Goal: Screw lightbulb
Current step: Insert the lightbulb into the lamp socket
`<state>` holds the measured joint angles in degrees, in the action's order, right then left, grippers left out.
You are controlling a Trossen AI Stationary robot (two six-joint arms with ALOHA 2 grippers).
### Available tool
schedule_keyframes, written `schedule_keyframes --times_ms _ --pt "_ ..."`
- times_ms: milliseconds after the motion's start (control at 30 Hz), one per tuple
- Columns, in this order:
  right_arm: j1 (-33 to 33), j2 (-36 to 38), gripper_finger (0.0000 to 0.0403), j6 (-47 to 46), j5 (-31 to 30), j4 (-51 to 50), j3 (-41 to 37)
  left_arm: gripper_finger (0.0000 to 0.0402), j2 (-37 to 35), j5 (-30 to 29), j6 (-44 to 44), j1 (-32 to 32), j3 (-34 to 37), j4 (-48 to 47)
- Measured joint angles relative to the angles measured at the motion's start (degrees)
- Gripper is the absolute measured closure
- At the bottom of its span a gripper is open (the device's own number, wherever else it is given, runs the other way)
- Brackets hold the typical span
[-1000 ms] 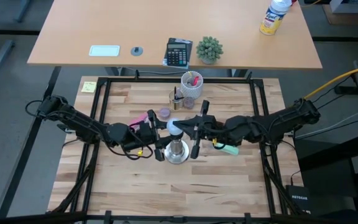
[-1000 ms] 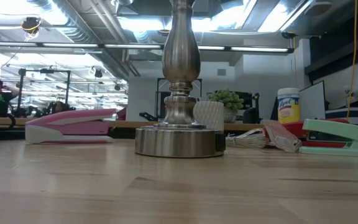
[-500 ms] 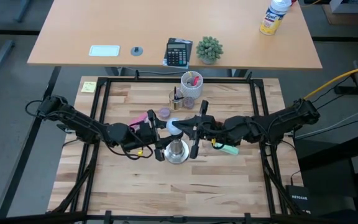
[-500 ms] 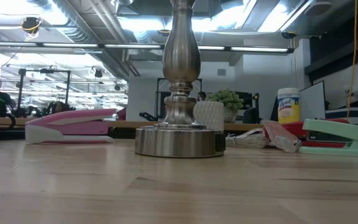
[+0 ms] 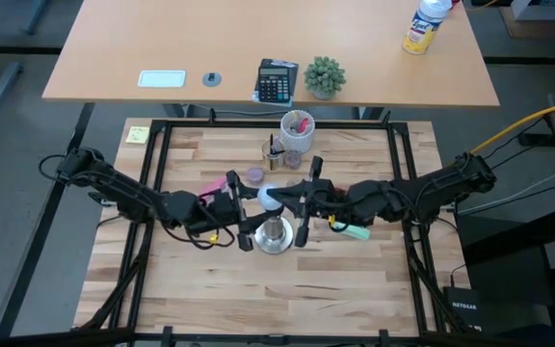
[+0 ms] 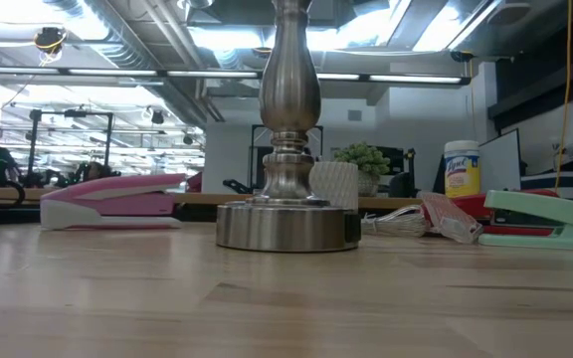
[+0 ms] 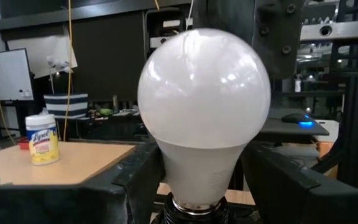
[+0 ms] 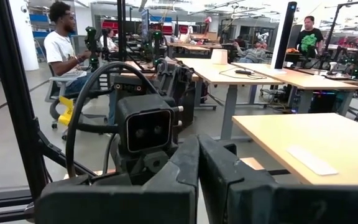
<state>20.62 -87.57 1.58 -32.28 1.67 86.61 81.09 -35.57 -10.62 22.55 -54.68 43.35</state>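
Your two arms meet at the middle of the wooden table (image 5: 200,280), over the silver socket stand (image 5: 276,234), whose round base and turned neck fill the centre of the low view (image 6: 288,149). The lightbulb (image 5: 269,199) sits at the top of that stand, white and frosted; from your left wrist camera it stands upright and very close (image 7: 204,106), its narrow end going down into a dark threaded collar between the arm's own dark fingers (image 7: 135,186). Your left gripper (image 5: 242,214) reaches in from the left side with its fingers on either side of the bulb, and a visible gap separates each finger from the glass, so it is released and holds nothing. Your right gripper (image 5: 306,202) comes in from the right side, just beside the stand's top; its fingers (image 8: 185,180) are clenched together on nothing, pointing toward the left arm's camera housing straight ahead. A pink stapler (image 6: 112,202) lies on the table to the left of the stand in the low view, and a mint green stapler (image 6: 545,221) lies to the right. A small purple cap (image 5: 255,174) rests on the table just behind the left gripper, near a white cup of pens (image 5: 297,130). On the tan desk (image 5: 114,67) beyond the table stand a calculator (image 5: 277,81), a small potted plant (image 5: 324,76) and a wipes canister (image 5: 422,26). People sit and stand at desks in the room behind.
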Motion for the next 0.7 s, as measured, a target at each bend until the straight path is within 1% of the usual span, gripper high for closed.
schedule_keyframes --times_ms 100,300,600,700 --pt "0.02 -0.02 0.0393 0.00 0.10 0.03 0.00 0.0192 -0.55 -0.83 -0.36 0.60 0.04 0.00" --pt "-0.04 -0.02 0.0393 0.02 -0.48 -0.01 -0.04 0.0192 -1.36 -5.00 -2.38 1.72 0.04 -1.09" --pt "0.00 -0.04 0.0393 0.04 0.01 0.01 -0.09 0.0192 -1.36 -5.86 -3.29 3.53 0.04 -1.02" --pt "0.02 -0.04 0.0393 0.04 -0.02 0.00 -0.09 0.0192 -1.36 -7.72 -3.57 4.53 0.04 -1.02"
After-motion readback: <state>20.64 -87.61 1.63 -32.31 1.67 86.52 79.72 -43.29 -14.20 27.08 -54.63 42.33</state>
